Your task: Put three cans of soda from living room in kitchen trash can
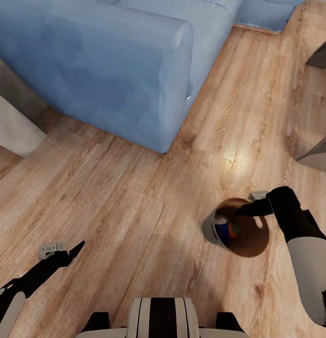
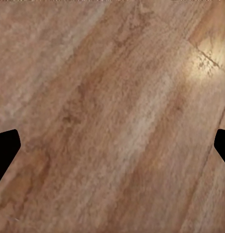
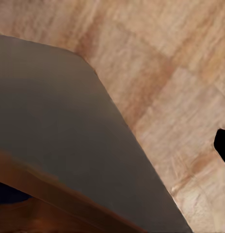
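1. Oddly, the bin point(image 1: 214, 230) stands on the wood floor point(image 1: 111, 211) beside the sofa point(image 1: 97, 61), directly under the right claw point(image 1: 245, 210), not in any kitchen.
2. Inside it, just below that claw, lie a blue can point(image 1: 222, 231) and an orange can point(image 1: 234, 230); a third can I cannot make out.
3. The right claw hovers at the rim; whether it is released or clenched I cannot tell.
4. The left claw point(image 1: 71, 251) hangs released over bare floor, well apart from the bin, its fingers point(image 2: 6, 148) spread wide.
5. Judging by this, the dropping step is in hand; next comes checking for the third can.
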Controlling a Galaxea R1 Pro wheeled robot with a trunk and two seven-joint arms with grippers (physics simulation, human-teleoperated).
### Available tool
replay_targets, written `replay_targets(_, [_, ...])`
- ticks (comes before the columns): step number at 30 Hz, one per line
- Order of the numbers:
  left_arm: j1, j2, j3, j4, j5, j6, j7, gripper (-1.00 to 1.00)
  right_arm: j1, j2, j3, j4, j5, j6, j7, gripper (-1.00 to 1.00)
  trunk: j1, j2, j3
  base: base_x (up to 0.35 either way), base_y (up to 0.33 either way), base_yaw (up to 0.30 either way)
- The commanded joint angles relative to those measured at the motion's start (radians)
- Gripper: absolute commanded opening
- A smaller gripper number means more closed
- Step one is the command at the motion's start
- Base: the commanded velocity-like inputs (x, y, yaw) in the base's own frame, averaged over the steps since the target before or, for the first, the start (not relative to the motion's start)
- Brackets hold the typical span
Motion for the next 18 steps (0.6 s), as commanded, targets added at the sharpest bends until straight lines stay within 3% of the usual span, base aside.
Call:
replay_targets(1, [0.000, 0.000, 0.000, 0.000, 0.000, -0.006, 0.000, 1.00, 0.000, 0.000, 0.000, 0.000, 0.000, 0.000, 0.000, 1.00, 0.000, 0.000, 0.000, 0.000, 0.000, 0.000])
replay_targets(18, [0.000, 0.000, 0.000, 0.019, -0.001, -0.020, 0.000, 1.00, 0.000, 0.000, 0.001, 0.000, 0.001, 0.000, 0.000, 1.00, 0.000, 0.000, 0.000, 0.000, 0.000, 0.000])
